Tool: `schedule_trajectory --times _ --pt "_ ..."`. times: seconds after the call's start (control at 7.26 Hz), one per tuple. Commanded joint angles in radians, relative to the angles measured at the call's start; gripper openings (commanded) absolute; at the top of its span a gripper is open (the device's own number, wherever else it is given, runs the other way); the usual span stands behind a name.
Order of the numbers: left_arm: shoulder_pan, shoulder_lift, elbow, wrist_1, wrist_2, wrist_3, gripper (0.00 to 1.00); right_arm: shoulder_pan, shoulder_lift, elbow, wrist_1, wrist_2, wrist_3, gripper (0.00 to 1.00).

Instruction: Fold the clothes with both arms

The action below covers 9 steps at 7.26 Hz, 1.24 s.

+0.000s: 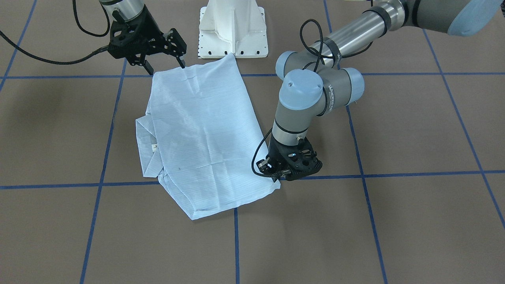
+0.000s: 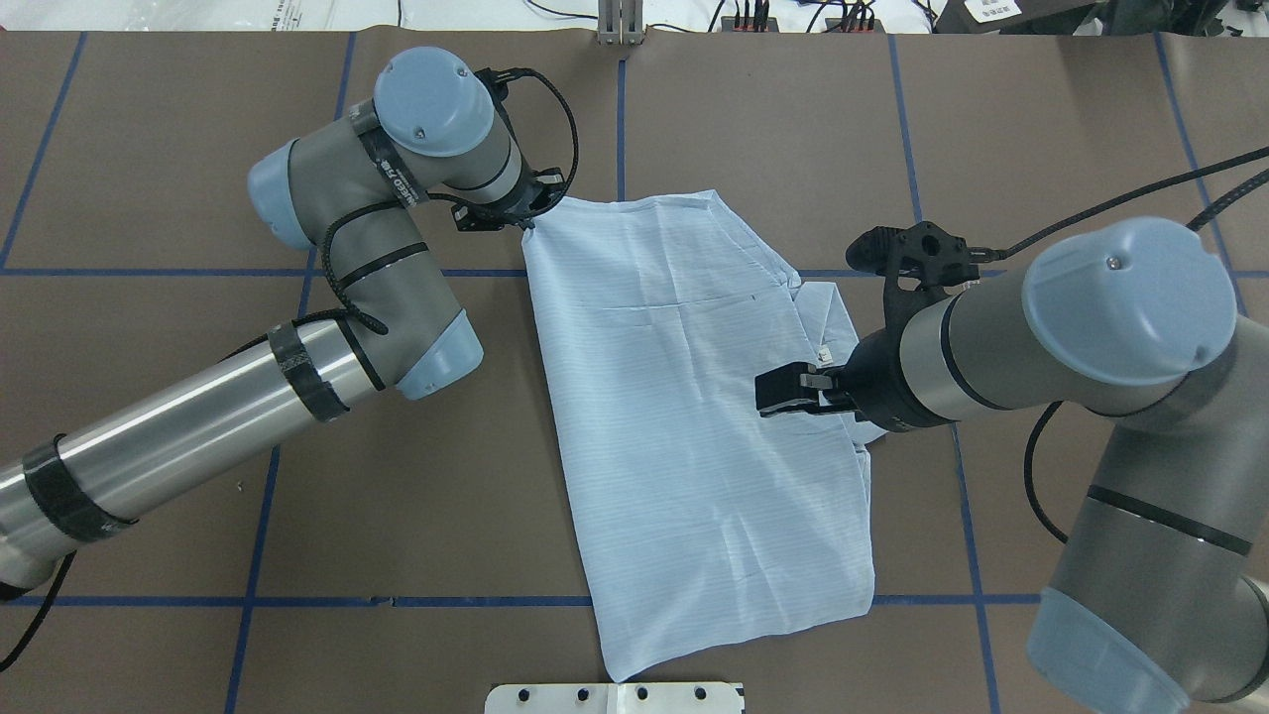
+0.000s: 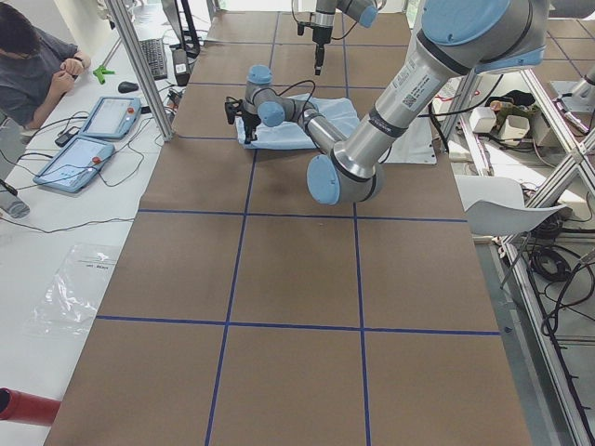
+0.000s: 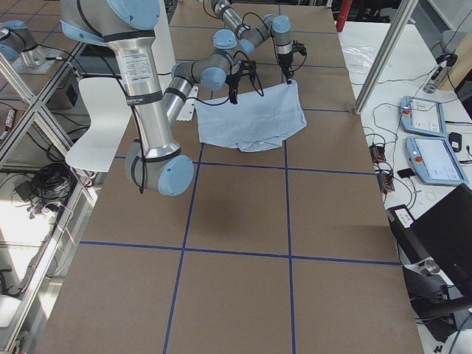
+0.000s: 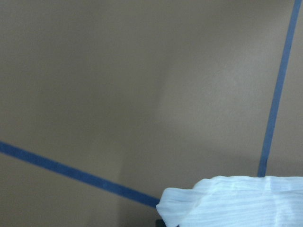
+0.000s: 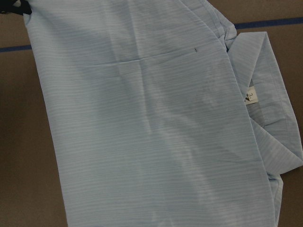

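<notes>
Shirt (image 2: pixel 684 426) laid mid-surface (image 2: pixel 991 149), sides apparently folded in, long panel formed; collar (image 2: pixel 831 315) exposed at 3 o'clock. 11 o'clock corner pinched by left hand (image 2: pixel 526 218). Right hand (image 1: pixel 166 68) held spread above. Cross folds judged outstanding.

The shirt (image 2: pixel 694 446) is pale blue with fine stripes. The brown tabletop (image 2: pixel 149 149) carries a grid of blue lines (image 2: pixel 446 601). The left tool (image 2: pixel 525 222) and right tool (image 1: pixel 165 68) are black.
</notes>
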Motion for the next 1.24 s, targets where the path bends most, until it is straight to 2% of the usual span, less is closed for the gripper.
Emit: schedule_trajectory --times 0.0,0.14,0.28,0.41,0.55,0.69,0.96,1.1 --pt "-0.021 -0.038 0.173 -0.246 0.077 0.04 0.0 -0.001 0.027 -0.03 0.0 -0.027 0.0 1.0" --pt "-0.021 -0.042 0.218 -0.309 0.091 0.042 0.0 -0.001 0.053 -0.06 0.0 -0.029 0.0 1.0" --pt "-0.023 -0.042 0.221 -0.315 0.091 0.064 0.0 -0.001 0.054 -0.067 0.0 -0.037 -0.001 1.0" --pt "-0.023 -0.042 0.22 -0.319 0.093 0.071 0.28 -0.001 0.054 -0.068 0.0 -0.044 -0.001 1.0" --pt "-0.024 -0.042 0.218 -0.325 0.094 0.101 0.95 -0.001 0.054 -0.071 0.0 -0.049 -0.003 1.0" --pt "-0.034 -0.044 0.209 -0.324 0.093 0.123 1.0 -0.002 0.054 -0.079 0.0 -0.049 -0.001 1.0" --pt "-0.06 -0.033 0.13 -0.26 0.03 0.121 1.0 -0.007 0.054 -0.09 0.0 -0.046 -0.004 1.0" --pt "-0.06 0.02 0.008 -0.194 0.009 0.109 1.0 -0.007 0.045 -0.085 0.002 -0.043 -0.007 1.0"
